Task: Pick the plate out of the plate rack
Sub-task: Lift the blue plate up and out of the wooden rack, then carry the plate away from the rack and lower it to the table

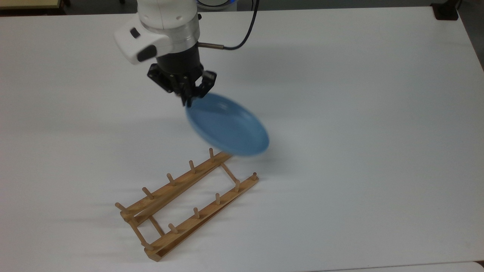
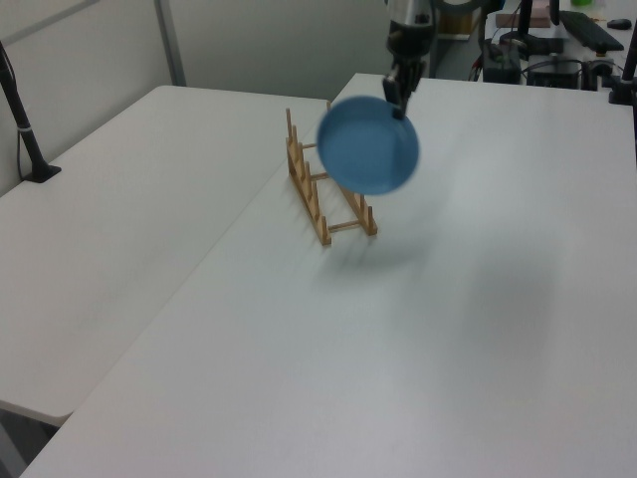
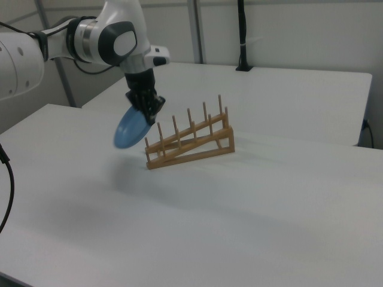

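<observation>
The blue plate (image 1: pixel 228 124) hangs in the air, tilted, clear of the wooden plate rack (image 1: pixel 187 204). My gripper (image 1: pixel 188 101) is shut on the plate's upper rim. In the left view the plate (image 2: pixel 368 145) hangs to the right of the rack (image 2: pixel 323 194), with the gripper (image 2: pixel 398 104) pinching its top edge. In the right view the plate (image 3: pixel 129 130) is seen edge-on to the left of the rack (image 3: pixel 190 142), below the gripper (image 3: pixel 148 115). No plate stands between the rack's pegs.
The rack stands on a wide white table (image 1: pixel 359 113). A black cable (image 1: pixel 242 37) loops off the arm's wrist. A black post (image 2: pixel 25 129) stands at the left view's far left edge, and another (image 3: pixel 242 36) at the back in the right view.
</observation>
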